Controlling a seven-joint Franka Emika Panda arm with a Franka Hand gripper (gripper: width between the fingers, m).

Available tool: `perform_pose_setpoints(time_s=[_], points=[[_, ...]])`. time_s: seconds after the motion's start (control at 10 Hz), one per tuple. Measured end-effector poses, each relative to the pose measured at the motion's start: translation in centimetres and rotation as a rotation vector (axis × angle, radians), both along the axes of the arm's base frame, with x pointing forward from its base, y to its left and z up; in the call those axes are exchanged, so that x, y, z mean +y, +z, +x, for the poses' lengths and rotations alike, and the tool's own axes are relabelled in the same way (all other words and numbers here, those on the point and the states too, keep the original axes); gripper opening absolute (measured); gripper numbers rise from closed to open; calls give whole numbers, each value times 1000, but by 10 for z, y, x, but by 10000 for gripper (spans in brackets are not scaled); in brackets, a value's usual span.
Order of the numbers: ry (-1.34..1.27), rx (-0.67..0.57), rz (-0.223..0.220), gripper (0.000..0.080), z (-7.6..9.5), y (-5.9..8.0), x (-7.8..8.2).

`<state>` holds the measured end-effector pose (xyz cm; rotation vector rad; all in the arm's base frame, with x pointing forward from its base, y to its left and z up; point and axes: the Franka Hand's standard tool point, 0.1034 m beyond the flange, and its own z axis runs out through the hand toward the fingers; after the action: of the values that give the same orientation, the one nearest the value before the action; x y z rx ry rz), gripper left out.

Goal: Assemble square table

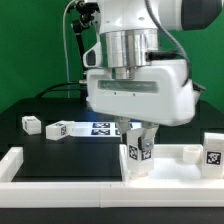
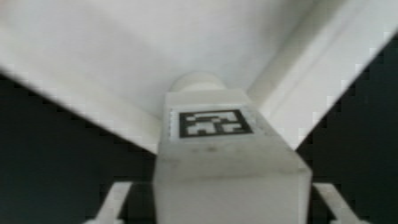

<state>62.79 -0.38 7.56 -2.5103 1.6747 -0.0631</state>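
Observation:
My gripper hangs over the corner of the white square panel at the front of the exterior view. It is shut on an upright white table leg with a black-and-white tag. In the wrist view the leg fills the middle, and pale fingers stand close on both its sides. Its far end points into the panel's corner, by the raised rim. Whether the leg touches the panel I cannot tell. Two more legs lie at the exterior view's left, and another stands at its right.
The marker board lies flat behind the gripper. Long white border bars run along the front and the exterior view's left. A small white part sits on the panel's far edge. Black cables hang at the back left.

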Motion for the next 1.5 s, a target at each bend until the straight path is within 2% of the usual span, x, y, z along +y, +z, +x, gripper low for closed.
perform_pose_setpoints(time_s=[0.3,0.5,0.6,0.7,0.8,0.9,1.0,1.1,1.5], points=[[-563,44,125,297,-1,-1,3],[-782,46,163,297,1,-1,7],[-814,50,167,297,1,-1,8],[-793,48,163,395,1,-1,8],[-744,45,155,395,0,-1,8],[-612,66,113,569,-5,-3,12],[-447,62,62,569,-7,-4,14],[-238,51,13,633,-7,-3,16],[128,25,-26,648,-7,-3,18]])
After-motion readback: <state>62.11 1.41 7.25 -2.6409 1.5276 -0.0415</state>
